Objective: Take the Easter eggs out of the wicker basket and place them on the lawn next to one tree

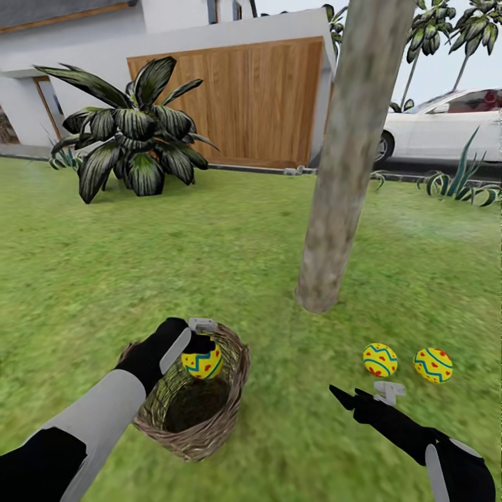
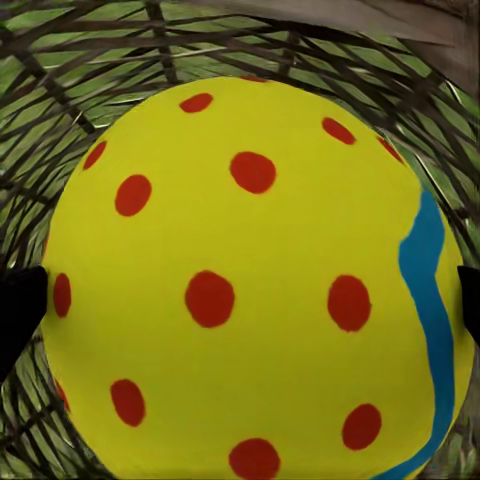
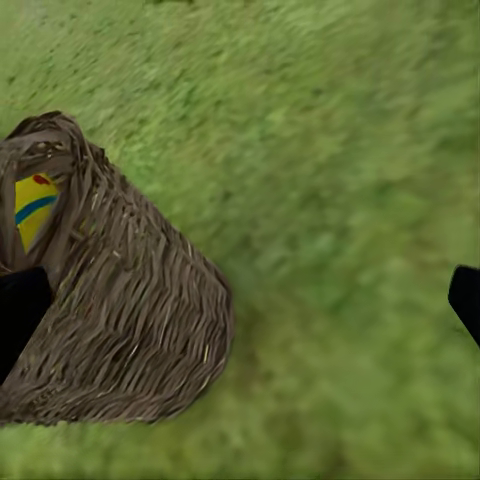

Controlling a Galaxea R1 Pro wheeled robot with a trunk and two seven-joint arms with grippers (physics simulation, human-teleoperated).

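My left gripper (image 1: 196,346) is shut on a yellow Easter egg (image 1: 203,362) with red dots and a blue zigzag, held just at the rim of the wicker basket (image 1: 209,439). In the left wrist view that egg (image 2: 240,280) sits between the black fingertips (image 2: 18,310), with wicker behind it. Two more Easter eggs (image 1: 380,359) (image 1: 433,365) lie on the lawn (image 1: 230,265) near the foot of the tree (image 1: 348,153). My right gripper (image 1: 345,392) hangs open and empty over the grass just in front of those two. The right wrist view has the basket (image 3: 130,330) beside one finger (image 3: 20,315).
A large dark-leaved plant (image 1: 132,139) stands at the back left. Behind it are a house with a wooden garage door (image 1: 251,104), a white car (image 1: 446,125) and spiky plants (image 1: 460,185) at the lawn's far right edge.
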